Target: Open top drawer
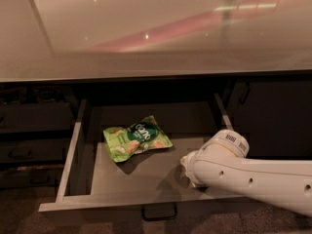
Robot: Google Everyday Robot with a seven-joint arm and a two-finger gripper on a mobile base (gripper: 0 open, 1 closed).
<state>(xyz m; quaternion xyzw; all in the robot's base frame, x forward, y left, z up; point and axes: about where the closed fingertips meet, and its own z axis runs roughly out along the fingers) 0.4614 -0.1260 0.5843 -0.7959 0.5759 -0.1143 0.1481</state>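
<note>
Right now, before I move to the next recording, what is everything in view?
countertop: one, glossy pale beige, across the top
top drawer: one, grey tray with pale rims, pulled out below the countertop
loop handle: one, dark, centre of the drawer's front edge
snack bag: one, green, lying flat in the tray, left of middle
lower drawer fronts: at least two, dark, left of the open drawer
cabinet door: one, dark, right of the drawer
robot arm: one, white, reaching in from the lower right over the drawer's right front
gripper: mostly hidden beyond the arm's rounded end, partly visible
</note>
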